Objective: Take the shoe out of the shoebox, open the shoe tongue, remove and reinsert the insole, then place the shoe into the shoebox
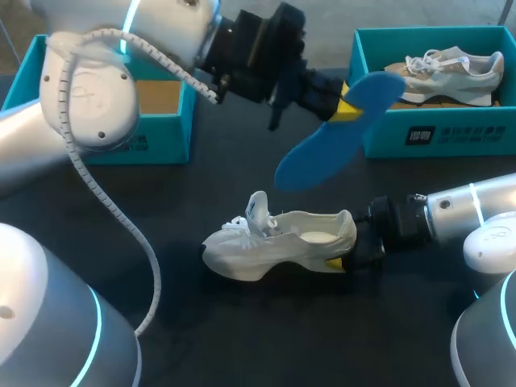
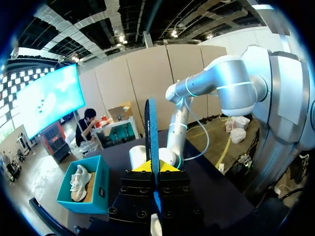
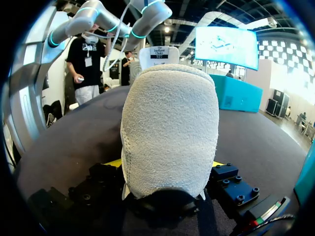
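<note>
1. Clamped shut on the insole (image 1: 318, 153): left gripper (image 1: 343, 105), yellow tips pinching it near one end, up in the air above the table (image 1: 242, 322).
2. Insole thin, flat, smooth, bright blue, foot-shaped with rounded ends; tilted over the shoe (image 1: 278, 242) without touching it. Seen edge-on as a narrow blade from the left wrist (image 2: 151, 132), standing up between the closed fingers of that gripper (image 2: 153, 169).
3. Closed on the shoe's heel: right gripper (image 1: 343, 256), low at the table, one yellow tip on each side of the heel in the right wrist view (image 3: 167, 164).
4. Shoe off-white, soft and fuzzy like suede at the heel (image 3: 170, 128), thick curved sole, laces loose, tongue pulled upright; resting on the table at its middle, outside both boxes.
5. Table dark, matte, near black.
6. Counted: two teal open-topped boxes at the far side, the left box (image 1: 161, 121) with a brown cardboard floor showing, the right box (image 1: 435, 137) holding a second shoe (image 1: 451, 72), pale with white laces. Two shoes, one insole, two grippers.
</note>
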